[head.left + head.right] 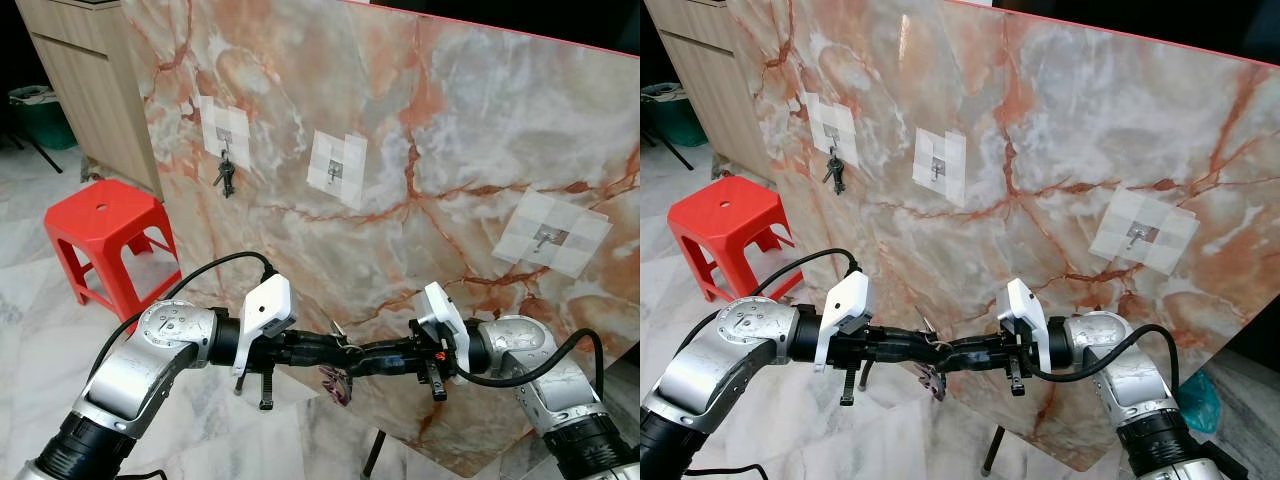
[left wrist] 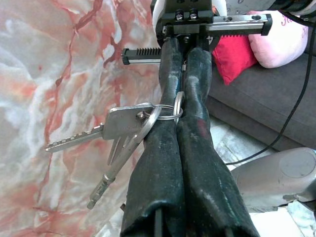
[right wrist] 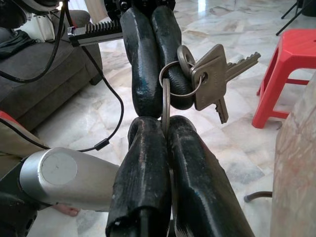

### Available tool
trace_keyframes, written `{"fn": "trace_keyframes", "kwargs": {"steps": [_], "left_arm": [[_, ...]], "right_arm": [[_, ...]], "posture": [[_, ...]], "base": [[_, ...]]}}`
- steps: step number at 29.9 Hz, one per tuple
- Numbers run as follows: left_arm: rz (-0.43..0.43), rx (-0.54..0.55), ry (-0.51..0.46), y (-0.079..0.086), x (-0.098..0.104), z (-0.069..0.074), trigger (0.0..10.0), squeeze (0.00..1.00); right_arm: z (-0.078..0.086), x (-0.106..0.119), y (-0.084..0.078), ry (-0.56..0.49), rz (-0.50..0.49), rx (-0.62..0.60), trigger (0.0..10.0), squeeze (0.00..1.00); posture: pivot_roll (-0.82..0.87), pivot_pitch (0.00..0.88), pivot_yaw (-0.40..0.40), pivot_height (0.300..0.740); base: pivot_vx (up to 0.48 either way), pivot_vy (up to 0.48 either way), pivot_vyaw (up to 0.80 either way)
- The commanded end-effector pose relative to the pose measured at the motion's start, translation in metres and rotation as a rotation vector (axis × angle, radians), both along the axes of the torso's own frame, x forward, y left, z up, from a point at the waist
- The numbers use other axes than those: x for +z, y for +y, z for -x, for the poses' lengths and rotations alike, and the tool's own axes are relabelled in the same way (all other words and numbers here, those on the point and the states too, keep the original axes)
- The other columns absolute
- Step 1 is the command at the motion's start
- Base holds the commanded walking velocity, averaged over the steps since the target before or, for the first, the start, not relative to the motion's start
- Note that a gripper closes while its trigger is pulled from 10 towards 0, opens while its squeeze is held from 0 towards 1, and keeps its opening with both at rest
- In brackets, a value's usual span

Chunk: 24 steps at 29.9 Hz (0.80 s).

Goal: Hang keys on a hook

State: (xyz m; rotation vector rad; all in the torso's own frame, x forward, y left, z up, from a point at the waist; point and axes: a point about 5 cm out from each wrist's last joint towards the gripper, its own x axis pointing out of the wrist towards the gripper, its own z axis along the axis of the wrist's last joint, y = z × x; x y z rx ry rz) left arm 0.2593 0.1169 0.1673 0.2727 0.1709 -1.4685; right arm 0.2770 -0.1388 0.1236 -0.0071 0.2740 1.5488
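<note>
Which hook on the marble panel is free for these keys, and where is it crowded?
The middle hook and right hook are bare, with open marble panel around them. The left hook already carries keys. It is crowded low down, where left gripper and right gripper both pinch the keyring.

You are looking at a room in a lived-in home, with a glossy white marble-patterned tiled floor point(image 1: 40, 330) and a red plastic stool point(image 1: 105, 225) standing near a light wooden cabinet point(image 1: 85, 80). A large orange-veined marble-look panel point(image 1: 430, 150) stands upright before you, with small metal hooks taped to it, one point(image 1: 224, 155) carrying a bunch of keys. The left wrist view takes in a dark grey fabric sofa point(image 2: 276, 108) with a red cushion point(image 2: 237, 54) and a pink one point(image 2: 281, 39).
</note>
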Motion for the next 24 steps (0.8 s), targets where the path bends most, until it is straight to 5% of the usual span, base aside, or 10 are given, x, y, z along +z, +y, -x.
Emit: {"fn": "trace_keyframes", "kwargs": {"steps": [1,4,6,7,19,24], "left_arm": [[-0.009,0.008,-0.062,-0.001,0.008,-0.005,10.0,0.0],[-0.005,0.019,-0.065,0.0,0.008,-0.007,10.0,0.0],[0.003,0.042,-0.071,0.0,0.009,-0.009,10.0,0.72],[0.009,0.058,-0.069,0.001,0.009,-0.011,10.0,1.0],[0.046,0.069,-0.07,0.003,0.013,-0.013,10.0,1.0],[0.133,0.108,-0.039,0.016,0.022,-0.009,10.0,1.0]], "right_arm": [[-0.001,0.001,-0.002,-0.002,0.02,0.015,0.0,0.0],[-0.001,0.001,-0.001,-0.001,0.02,0.015,0.0,0.0],[-0.001,0.002,-0.001,-0.001,0.02,0.011,0.0,0.0],[-0.002,0.001,-0.001,-0.002,0.023,0.009,0.0,0.0],[-0.003,-0.001,-0.002,-0.007,0.05,0.006,0.0,0.0],[-0.007,-0.006,-0.007,-0.013,0.073,-0.056,0.0,0.0]], "posture": [[0.12,0.0,-0.083,0.74],[0.12,0.0,-0.083,0.74],[0.12,0.0,-0.082,0.74],[0.12,0.0,-0.082,0.74],[0.12,0.0,-0.087,0.74],[0.12,0.0,-0.089,0.74]], "base": [[0.0,0.0,0.0],[0.0,0.0,0.0],[0.0,0.0,0.0],[0.0,0.0,0.0],[0.0,0.0,0.0],[0.0,0.0,0.0]]}}
